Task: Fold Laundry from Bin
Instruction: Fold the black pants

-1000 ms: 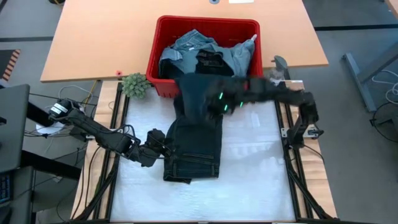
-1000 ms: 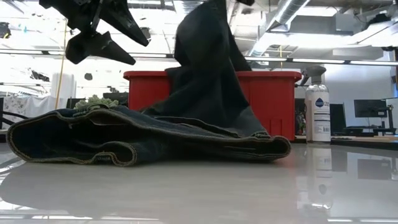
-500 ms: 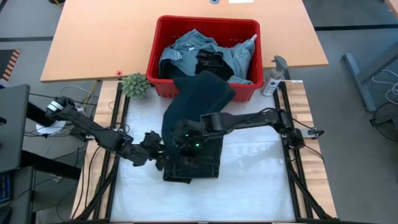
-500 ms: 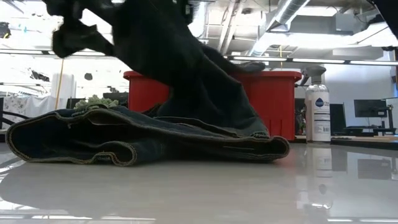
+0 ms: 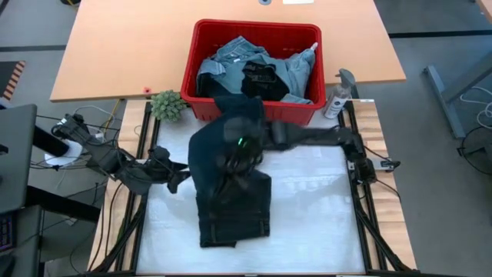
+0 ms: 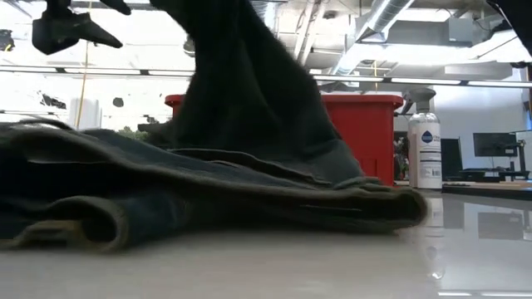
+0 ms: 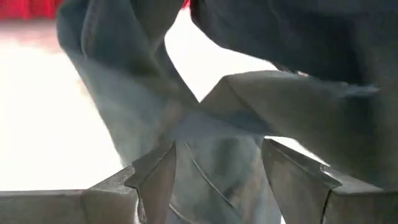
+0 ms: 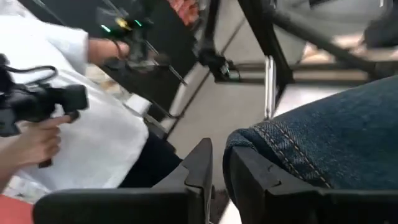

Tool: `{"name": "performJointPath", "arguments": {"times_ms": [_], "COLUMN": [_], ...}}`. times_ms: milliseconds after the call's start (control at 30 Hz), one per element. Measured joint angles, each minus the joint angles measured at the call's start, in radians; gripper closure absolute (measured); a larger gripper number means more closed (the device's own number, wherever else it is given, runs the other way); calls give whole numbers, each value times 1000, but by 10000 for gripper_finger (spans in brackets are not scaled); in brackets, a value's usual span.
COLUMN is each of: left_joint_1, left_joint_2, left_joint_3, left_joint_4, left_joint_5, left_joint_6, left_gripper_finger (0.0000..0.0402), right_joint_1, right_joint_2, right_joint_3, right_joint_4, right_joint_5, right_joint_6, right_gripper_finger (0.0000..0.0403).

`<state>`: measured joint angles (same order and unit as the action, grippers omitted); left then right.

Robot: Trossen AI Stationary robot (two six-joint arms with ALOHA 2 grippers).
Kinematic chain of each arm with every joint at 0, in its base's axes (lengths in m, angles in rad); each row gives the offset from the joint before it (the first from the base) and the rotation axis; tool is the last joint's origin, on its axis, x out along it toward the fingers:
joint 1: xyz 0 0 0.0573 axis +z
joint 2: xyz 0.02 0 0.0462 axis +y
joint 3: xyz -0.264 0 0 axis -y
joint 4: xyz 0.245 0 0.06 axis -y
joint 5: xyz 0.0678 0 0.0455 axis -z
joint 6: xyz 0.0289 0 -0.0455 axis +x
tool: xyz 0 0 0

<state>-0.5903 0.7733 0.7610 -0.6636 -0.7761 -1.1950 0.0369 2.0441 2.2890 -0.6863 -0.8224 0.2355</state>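
**Dark jeans partly lifted off the mat, both grippers at the cloth**

- Right gripper (image 5: 234,146): over the upper part of the dark jeans (image 5: 231,185), at the lifted cloth. In the right wrist view its fingers (image 8: 202,163) stand a narrow gap apart, with a stitched denim hem (image 8: 292,149) just beside them; whether they pinch cloth cannot be told.
- Left gripper (image 5: 175,175): at the left edge of the jeans, fingers spread wide, nothing between them.
- Dark jeans: on the white mat (image 5: 315,208) in front of the bin, upper part lifted off the mat.
- Bin (image 5: 201,46): red, beyond the mat, holding light blue denim (image 5: 231,58) and a black garment (image 5: 261,77).
- Small green plant (image 5: 167,105): left of the bin.
- Spray bottle (image 5: 337,96): right of the bin.
- A person's hand (image 8: 37,140) with a dark device shows in the right wrist view.
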Motion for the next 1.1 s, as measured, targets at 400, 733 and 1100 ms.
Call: {"name": "performJointPath", "arguments": {"times_ms": [400, 733, 1100], "left_joint_1": [1, 1, 1], "left_joint_2": [37, 105, 171], "left_joint_3": [-1, -1, -1], "left_joint_4": [3, 24, 82], "left_joint_5": [-29, -10, -15], "left_joint_6": [34, 39, 23], "left_gripper_finger": [177, 178, 178], "right_joint_1": [-86, -52, -310], "right_joint_2": [-174, -176, -150], "right_joint_3": [47, 45, 46], "right_joint_4": [-624, -814, -461], "right_joint_5": [259, 707, 802], "right_joint_6": [-324, -546, -514], "right_gripper_finger": [321, 280, 156]}}
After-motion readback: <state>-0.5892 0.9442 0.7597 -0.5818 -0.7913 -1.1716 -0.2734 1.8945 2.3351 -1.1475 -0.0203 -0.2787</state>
